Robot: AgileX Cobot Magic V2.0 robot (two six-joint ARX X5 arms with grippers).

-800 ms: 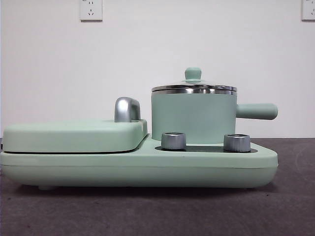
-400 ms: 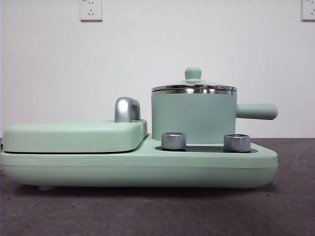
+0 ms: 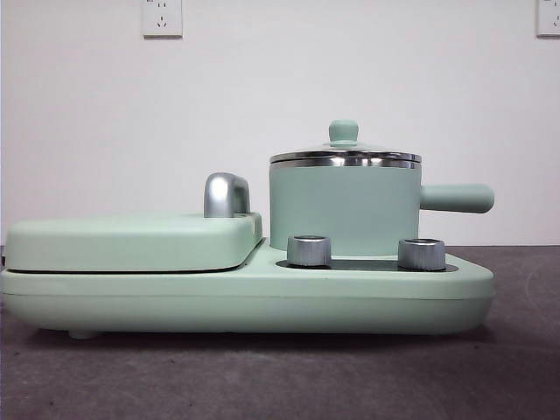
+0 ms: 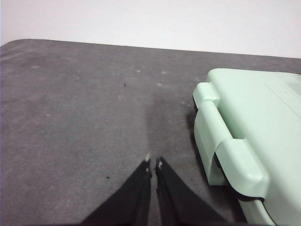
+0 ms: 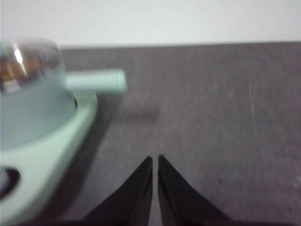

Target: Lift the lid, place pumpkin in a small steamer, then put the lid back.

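Observation:
The small steamer [image 3: 343, 210], a mint-green pot with a straight side handle [image 3: 456, 198], stands on the right half of a wide mint-green appliance base [image 3: 245, 297]. The lid [image 3: 344, 154], glass with a steel rim and a mint knob, sits closed on it. Through the lid in the blurred right wrist view, something orange-brown shows inside the small steamer [image 5: 28, 103]; I cannot tell whether it is the pumpkin. My right gripper [image 5: 154, 159] is shut and empty above the grey table, beside the pot's handle. Also shut and empty, my left gripper [image 4: 154, 162] hovers over the table beside the appliance.
A wide flat mint cover [image 3: 131, 241] with a chrome handle [image 3: 225, 194] fills the base's left half. Two chrome knobs [image 3: 308, 250] stand on the base in front of the pot. The cover's hinged corner [image 4: 235, 155] lies close to my left gripper.

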